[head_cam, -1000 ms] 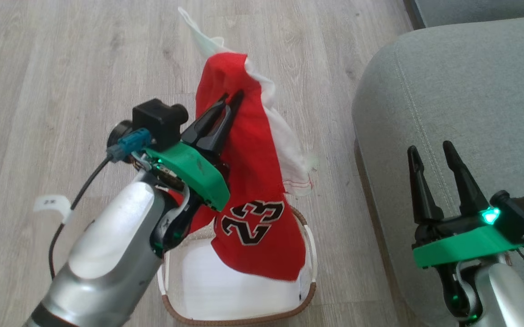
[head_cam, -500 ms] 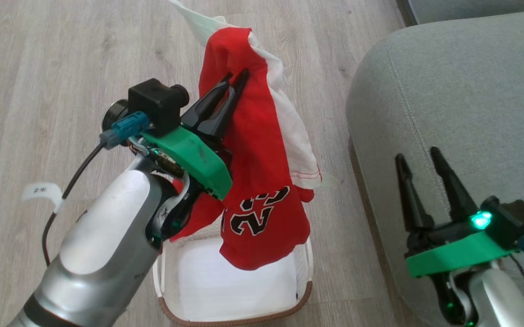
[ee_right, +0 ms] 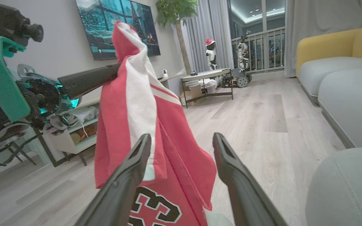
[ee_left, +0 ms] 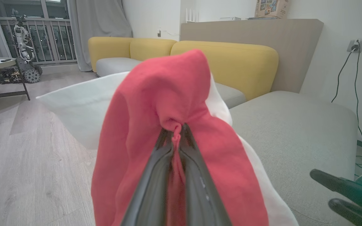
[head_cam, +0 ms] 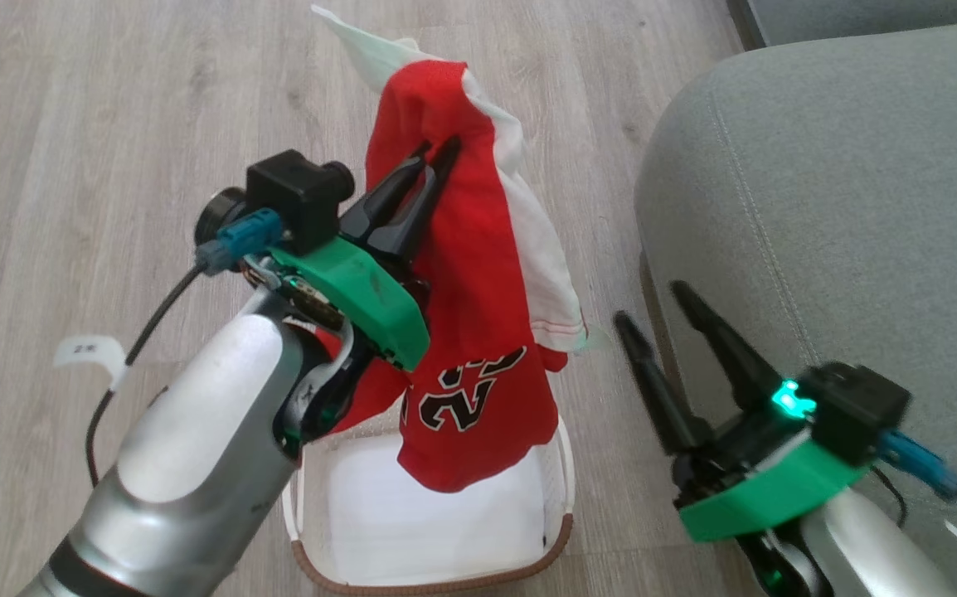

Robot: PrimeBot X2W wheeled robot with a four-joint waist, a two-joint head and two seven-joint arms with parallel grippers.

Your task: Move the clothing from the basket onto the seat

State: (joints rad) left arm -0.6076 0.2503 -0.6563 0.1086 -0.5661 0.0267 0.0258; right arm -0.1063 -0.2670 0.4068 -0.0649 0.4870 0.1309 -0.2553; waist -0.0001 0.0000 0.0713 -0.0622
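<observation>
Clothing [head_cam: 470, 274] over basket [head_cam: 557, 547], beside seat [head_cam: 843, 182]

Both arms wore smooth silver-grey forearm casing [head_cam: 196, 464]. The left pincer [head_cam: 441, 148] had two long, tapered black fingers on a bright green plastic wrist plate [head_cam: 354, 298]. A boxy black wrist camera [head_cam: 296, 199] sat on the plate. A blue plug [head_cam: 238, 240] fed a thin black cable [head_cam: 165, 313] tagged with a white paper label [head_cam: 85, 352]. The right pincer [head_cam: 649, 303] was built alike and had a small lit green lamp [head_cam: 789, 402].
</observation>
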